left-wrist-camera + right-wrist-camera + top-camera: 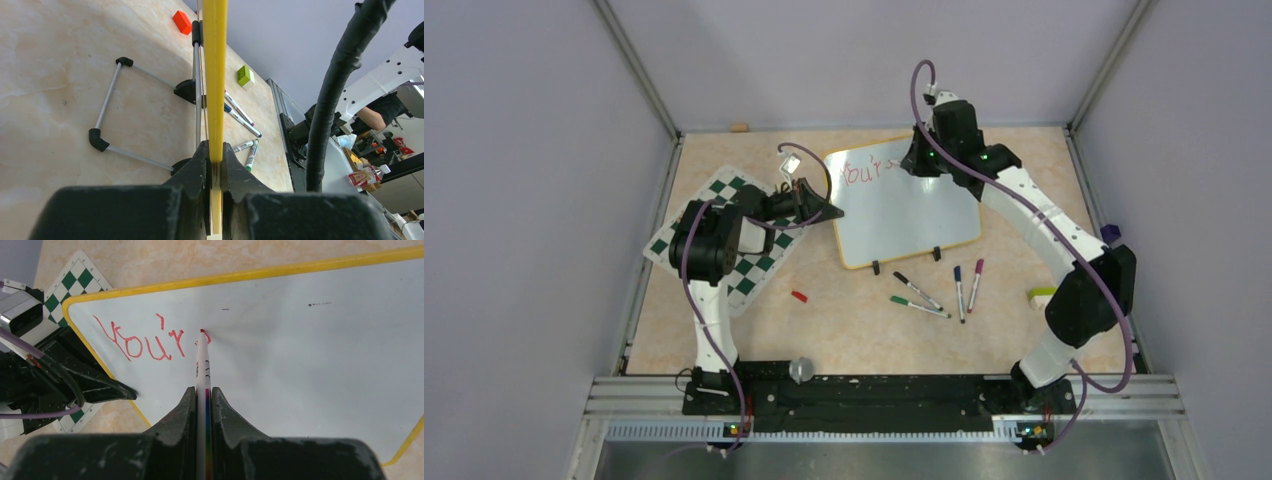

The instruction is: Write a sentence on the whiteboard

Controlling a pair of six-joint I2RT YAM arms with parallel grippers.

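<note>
The glossy white, yellow-framed whiteboard (pixel 904 210), at the far middle of the beige marbled worktop (pixel 844 330), is clamped edgewise in the left pincer (pixel 215 150) and a red-tipped white marker (pixel 202 360) is gripped in the right pincer (pixel 202 392), so the lettering could be smeared or the board skewed by excess pressure.

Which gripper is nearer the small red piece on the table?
Left. The left gripper clamps the whiteboard's edge beyond the red piece; the right gripper, holding a marker, is farther across the board.
</note>
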